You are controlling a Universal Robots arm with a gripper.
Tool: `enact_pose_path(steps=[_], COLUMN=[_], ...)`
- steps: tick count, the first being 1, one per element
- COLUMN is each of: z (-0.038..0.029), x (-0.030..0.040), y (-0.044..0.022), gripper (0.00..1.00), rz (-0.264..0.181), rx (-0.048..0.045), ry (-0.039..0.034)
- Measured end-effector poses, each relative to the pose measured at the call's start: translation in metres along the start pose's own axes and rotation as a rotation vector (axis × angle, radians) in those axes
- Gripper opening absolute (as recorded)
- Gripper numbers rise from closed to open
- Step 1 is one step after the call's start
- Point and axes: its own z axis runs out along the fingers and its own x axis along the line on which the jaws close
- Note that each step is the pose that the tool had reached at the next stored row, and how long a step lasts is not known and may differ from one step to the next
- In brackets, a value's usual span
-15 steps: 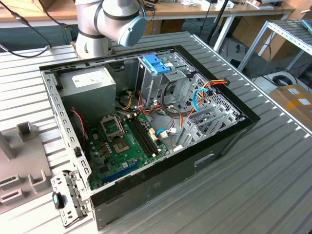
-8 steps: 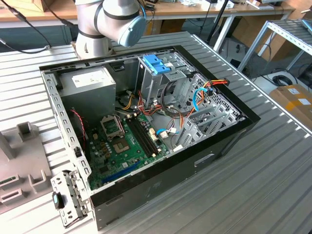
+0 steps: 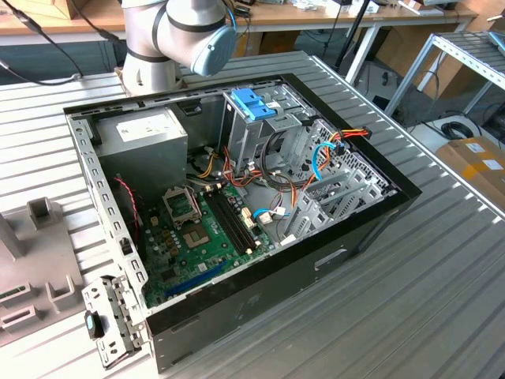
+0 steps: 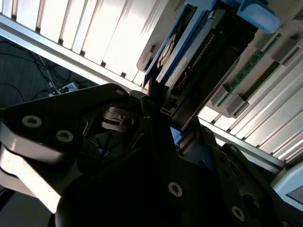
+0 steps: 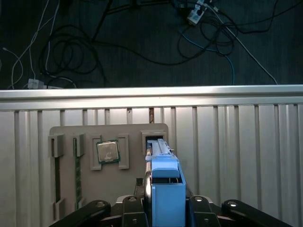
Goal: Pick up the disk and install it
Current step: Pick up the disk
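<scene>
disk [image 5: 164, 189] on edge held above the grey parts tray [image 5: 130, 177], near the table [image 5: 236, 156] edge. the gripper [image 5: 165, 210] straddles its blue rail [image 5: 166, 165]. it is clamped. i judge that a square, centred hold and a straight pull suited the pick-up.

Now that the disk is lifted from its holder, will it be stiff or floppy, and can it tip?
Probably stiff: the disk looks like a flat metal slab with blue rails. It hangs in the gripper, out of the grey holder, so it may tip once freed.
</scene>
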Motion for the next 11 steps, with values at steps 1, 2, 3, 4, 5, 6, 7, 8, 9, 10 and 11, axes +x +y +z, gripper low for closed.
enact_pose_path(steps=[1,2,3,4,5,6,7,8,9,10,11], z=[-0.0008,-0.0016,-0.0027,-0.0035,-0.0042,-0.0049,-0.0057,-0.0066,-0.0074,-0.0081,-0.0091], x=[0.0,-0.0001,-0.0001,-0.0002,-0.0002,-0.0002,-0.0003,-0.0003,-0.0004,-0.0004,-0.0004], y=[0.0001,0.0001,0.0001,0.0002,0.0002,0.0002,0.0003,0.0003,0.0004,0.0004,0.0004], gripper=[0.37,0.37,0.37,0.37,0.37,0.37,0.37,0.37,0.37,0.37,0.37], rz=[0.0,0.0,0.0,0.0,0.0,0.0,0.0,0.0,0.0,0.0,0.0], rx=[0.0001,0.0001,0.0,0.0001,0.0001,0.0,0.0,0.0,0.0,0.0,0.0], ry=[-0.0001,0.0,0.0,-0.0001,0.0,0.0,0.0,0.0,0.0,0.0,0.0])
